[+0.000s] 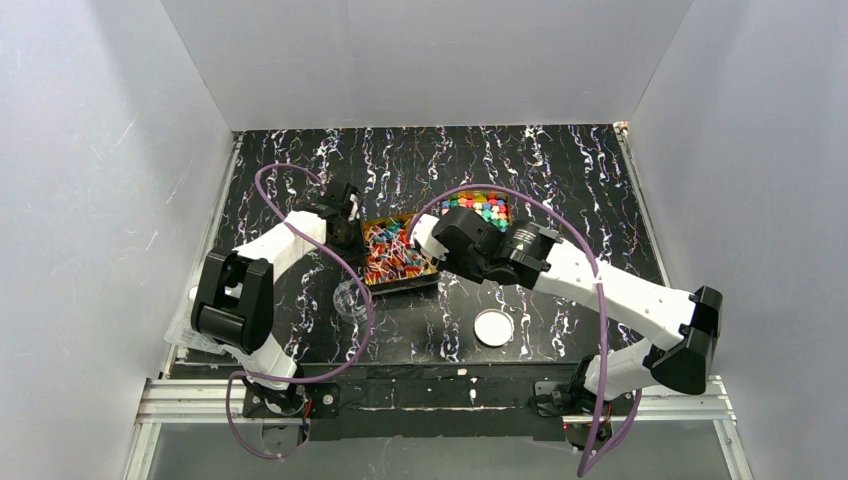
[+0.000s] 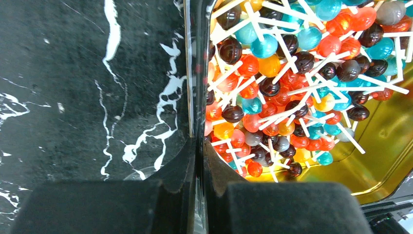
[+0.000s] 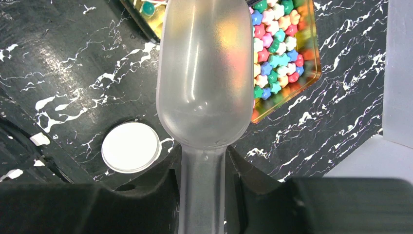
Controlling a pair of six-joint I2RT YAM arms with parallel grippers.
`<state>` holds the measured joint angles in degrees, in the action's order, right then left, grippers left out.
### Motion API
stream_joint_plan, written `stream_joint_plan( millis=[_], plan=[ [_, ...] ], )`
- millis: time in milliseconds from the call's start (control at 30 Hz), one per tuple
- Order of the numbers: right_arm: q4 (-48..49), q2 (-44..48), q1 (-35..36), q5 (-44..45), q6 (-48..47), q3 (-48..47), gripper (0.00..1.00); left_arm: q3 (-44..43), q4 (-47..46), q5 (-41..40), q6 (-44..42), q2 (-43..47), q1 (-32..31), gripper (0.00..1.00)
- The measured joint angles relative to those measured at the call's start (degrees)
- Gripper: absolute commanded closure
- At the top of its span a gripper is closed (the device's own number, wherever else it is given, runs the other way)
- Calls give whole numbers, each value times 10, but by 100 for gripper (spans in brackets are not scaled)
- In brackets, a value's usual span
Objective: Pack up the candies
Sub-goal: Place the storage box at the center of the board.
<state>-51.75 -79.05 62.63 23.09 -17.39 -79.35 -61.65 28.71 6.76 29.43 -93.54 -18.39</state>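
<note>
Right end effector (image 3: 202, 170): pinched the handle of a frosted translucent plastic scoop (image 3: 204, 73), its bowl apparently empty, just beyond the round white lid (image 3: 130, 147).
Left end effector (image 2: 199, 163): pressed together on the wall of the square gold tin of lollipops (image 2: 192, 73), beyond and left of the lid.
Candies (image 3: 275, 53): tiny bright star-like pieces heaped in a second gold tin (image 3: 292, 95), beyond the lid.
Handling: probably light, hard and loose, apt to roll; better scooped from under the heap than pinched singly.

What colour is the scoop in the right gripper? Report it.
Frosted, see-through white with no pattern; the scoop shows best in the right wrist view.
</note>
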Motion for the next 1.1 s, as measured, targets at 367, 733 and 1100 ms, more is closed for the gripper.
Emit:
stream_joint_plan(
  millis=[367, 733, 1100],
  plan=[
    [-41, -58, 0, -10, -2, -7, 99, 36, -5, -47, 32, 13, -59, 90],
    [-57, -120, 0, -30, 7, -14, 99, 57, -18, -52, 56, 81, -78, 56],
    [-151, -303, 0, -40, 42, -191, 99, 146, 54, -192, 84, 329, -80, 29]
  ],
)
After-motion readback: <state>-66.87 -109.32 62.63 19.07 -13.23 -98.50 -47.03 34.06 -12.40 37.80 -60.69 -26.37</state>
